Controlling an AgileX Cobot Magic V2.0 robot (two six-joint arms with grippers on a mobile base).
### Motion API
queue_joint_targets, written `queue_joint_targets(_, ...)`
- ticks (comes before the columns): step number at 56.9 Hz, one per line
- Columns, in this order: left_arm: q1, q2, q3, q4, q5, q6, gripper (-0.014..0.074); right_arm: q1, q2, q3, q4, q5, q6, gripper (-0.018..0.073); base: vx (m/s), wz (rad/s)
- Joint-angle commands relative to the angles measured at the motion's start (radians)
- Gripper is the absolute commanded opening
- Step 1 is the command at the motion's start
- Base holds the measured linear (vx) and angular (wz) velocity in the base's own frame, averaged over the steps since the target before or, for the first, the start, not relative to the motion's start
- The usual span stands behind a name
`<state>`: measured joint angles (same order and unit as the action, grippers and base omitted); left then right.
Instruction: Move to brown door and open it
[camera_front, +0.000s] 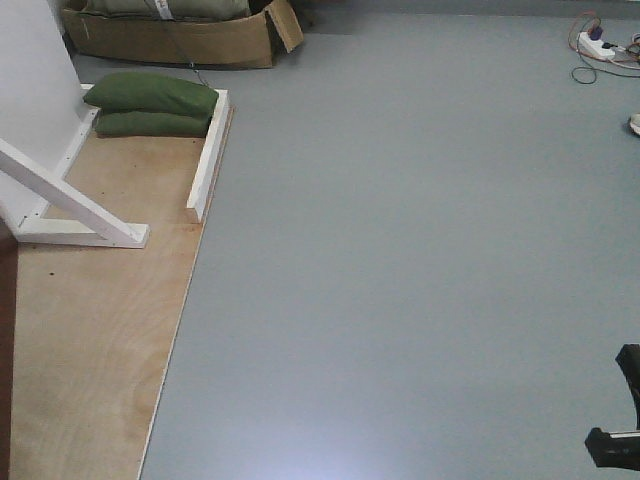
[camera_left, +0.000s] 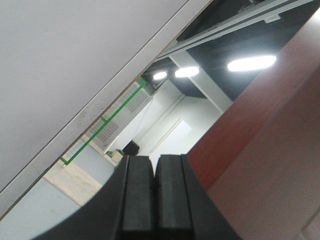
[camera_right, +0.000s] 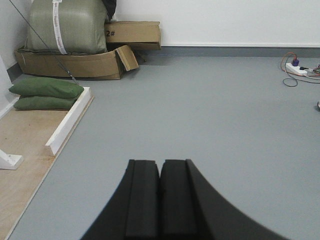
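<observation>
The brown door fills the right side of the left wrist view as a glossy reddish-brown slab, seen from below and tilted; its handle is out of view. A thin dark reddish strip at the front view's left edge may be its bottom. My left gripper is shut with nothing between its pads, just left of the door's edge, pointing up past it. Over bare grey floor my right gripper is shut and holds nothing. Part of the right arm shows at the front view's lower right.
A white wall panel with a white brace stands on a plywood base. Green sandbags lie at its back end. Cardboard boxes with a green sack sit against the far wall. A power strip with cables lies far right.
</observation>
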<state>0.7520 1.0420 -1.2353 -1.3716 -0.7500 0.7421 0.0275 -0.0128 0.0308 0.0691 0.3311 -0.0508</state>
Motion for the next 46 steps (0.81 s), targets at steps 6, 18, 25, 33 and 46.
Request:
queue_joint_targets(6, 0.144, 0.054, -0.113, 0.041, 0.19, 0.002, -0.0006, -0.003, -0.01, 0.005, -0.003, -0.078, -0.006, 0.0, 0.0, 0.0)
queue_joint_targets(18, 0.276, 0.119, -0.162, 0.03, 0.352, -0.008, -0.0006, -0.003, -0.01, 0.005, -0.003, -0.078, -0.006, 0.0, 0.0, 0.0)
queue_joint_targets(25, 0.319, 0.133, -0.162, 0.004, 0.418, -0.014, -0.0006, -0.003, -0.01, 0.005, -0.003, -0.078, -0.006, 0.0, 0.0, 0.0)
queue_joint_targets(33, 0.341, 0.158, -0.162, -0.009, 0.491, -0.1, -0.0006, -0.003, -0.01, 0.005, -0.004, -0.078, -0.006, 0.0, 0.0, 0.0)
queue_joint_targets(46, 0.341, 0.169, -0.162, -0.009, 0.623, -0.163, -0.0006, -0.003, -0.01, 0.005, -0.004, -0.078, -0.006, 0.0, 0.0, 0.0)
